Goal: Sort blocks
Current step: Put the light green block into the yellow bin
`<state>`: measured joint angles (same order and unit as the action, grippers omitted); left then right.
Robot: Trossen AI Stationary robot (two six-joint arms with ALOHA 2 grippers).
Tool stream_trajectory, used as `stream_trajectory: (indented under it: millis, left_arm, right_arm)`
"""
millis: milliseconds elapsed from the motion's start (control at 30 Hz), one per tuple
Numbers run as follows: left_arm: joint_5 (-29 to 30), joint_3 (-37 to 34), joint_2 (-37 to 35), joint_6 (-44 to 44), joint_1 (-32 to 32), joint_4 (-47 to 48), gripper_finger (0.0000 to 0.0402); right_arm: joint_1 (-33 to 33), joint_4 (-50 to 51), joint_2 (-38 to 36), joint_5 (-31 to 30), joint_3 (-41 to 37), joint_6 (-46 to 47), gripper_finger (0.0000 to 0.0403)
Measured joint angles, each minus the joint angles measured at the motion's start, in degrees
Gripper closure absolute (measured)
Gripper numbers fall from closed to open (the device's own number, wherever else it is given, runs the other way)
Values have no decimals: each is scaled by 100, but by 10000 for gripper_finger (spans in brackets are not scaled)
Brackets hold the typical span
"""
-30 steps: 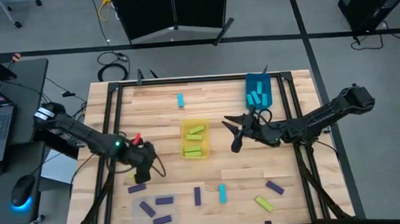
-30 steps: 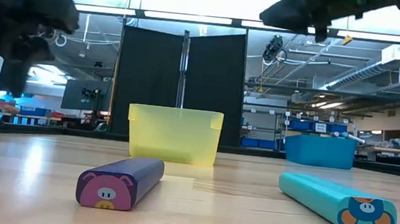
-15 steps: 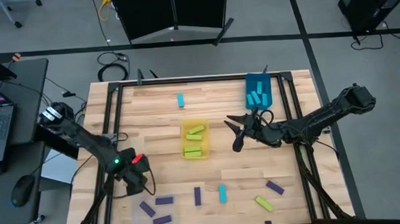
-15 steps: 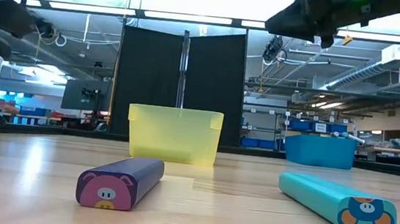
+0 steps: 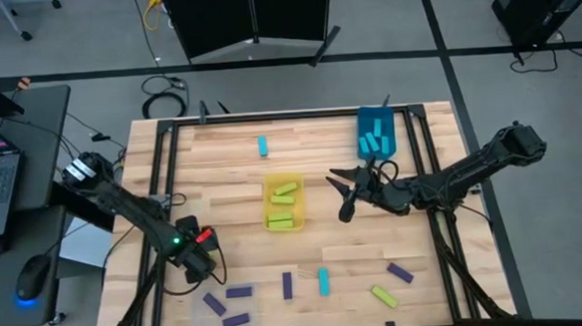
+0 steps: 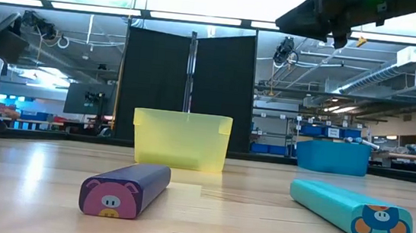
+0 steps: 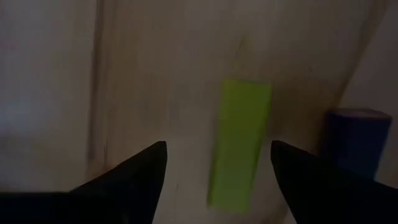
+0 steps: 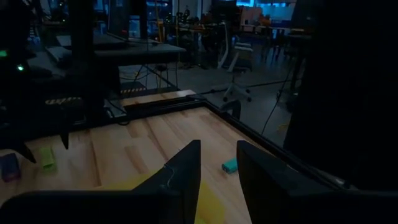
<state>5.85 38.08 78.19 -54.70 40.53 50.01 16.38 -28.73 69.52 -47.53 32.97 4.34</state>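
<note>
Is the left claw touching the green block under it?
Apart. In the left wrist view the green block lies on the wood between the open fingers of the left claw, bare wood either side.

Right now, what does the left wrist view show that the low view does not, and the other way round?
Only the left wrist view shows a yellow-green block lying between the open fingers of the left gripper. Only the low view shows the yellow bin, the blue bin, a cyan block and a pig picture on a purple block. Both show the wooden table.
</note>
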Motion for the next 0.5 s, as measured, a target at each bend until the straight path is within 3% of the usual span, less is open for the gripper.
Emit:
stream_trajectory:
  millis: [233,500]
  left_arm:
    - [0,-242,-4,5,0,-249,118]
    - [56,-431,-24,7,7,-484,220]
  right_arm:
    - [0,-42,2,1,0,42,288]
    - [0,-42,4,2,0,42,288]
